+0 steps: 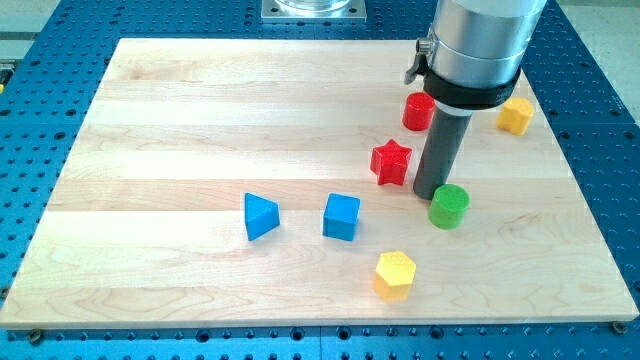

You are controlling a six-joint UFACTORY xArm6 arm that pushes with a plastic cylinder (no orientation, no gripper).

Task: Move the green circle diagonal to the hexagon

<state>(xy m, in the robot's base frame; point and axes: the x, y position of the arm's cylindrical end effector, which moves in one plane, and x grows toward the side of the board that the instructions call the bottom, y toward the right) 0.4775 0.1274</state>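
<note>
My tip [428,194] had no jaws to open or close; it rested on the board [180,140], touching the green circle [449,206] at its 10 o'clock. The red star [391,162] sat just beside my tip at 10 o'clock. The yellow hexagon [395,274] lay at the circle's 7 o'clock, apart from it

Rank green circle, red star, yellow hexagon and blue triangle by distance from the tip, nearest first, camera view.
My tip sits at the green circle's upper-left edge.
1. green circle: right beside the tip, toward the view's lower right.
2. red star: just to the view's left and slightly up.
3. yellow hexagon: toward the view's bottom.
4. blue triangle: far to the view's left.
</note>
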